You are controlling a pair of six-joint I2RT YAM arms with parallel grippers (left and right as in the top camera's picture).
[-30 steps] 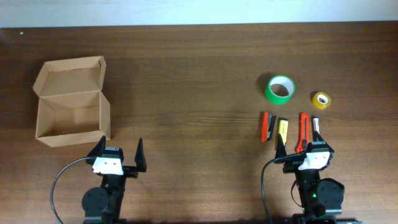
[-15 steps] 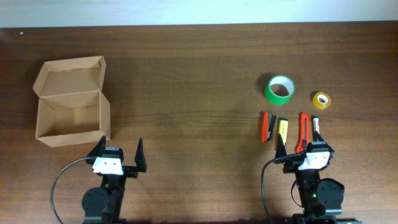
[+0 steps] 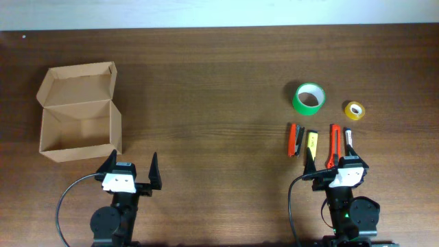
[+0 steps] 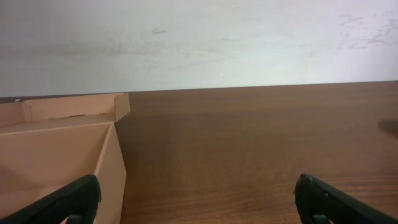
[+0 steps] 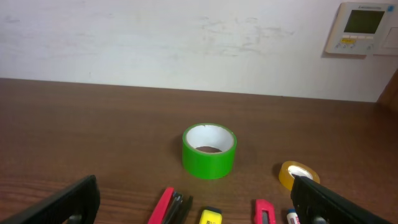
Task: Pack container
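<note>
**Both arms parked at the near edge, box open on the left**

The small plain tan cardboard box (image 3: 81, 129) sits on the left side of the dark brown wooden table (image 3: 212, 75). Its hinged flap lid is folded back towards the far edge, and the inside is bare. The left gripper (image 3: 132, 167) rests just near of the box's front right corner, with its black fingers (image 4: 65, 200) spread wide and nothing between them. In the left wrist view the box wall (image 4: 59, 155) fills the lower left, just beyond the left finger.

The right gripper (image 3: 333, 163) is at the near right edge, also released and holding nothing. Just ahead of it four small items lie side by side: a red and black stapler-like tool (image 3: 295, 139), a yellow and black marker (image 3: 311, 143), an orange-red utility knife (image 3: 335, 145) and a slim white and black pen (image 3: 348, 140). Beyond them stands a wide green tape roll (image 3: 309, 99), and to its right a smaller yellow tape roll (image 3: 354, 110). All of these are well apart from the box
</note>
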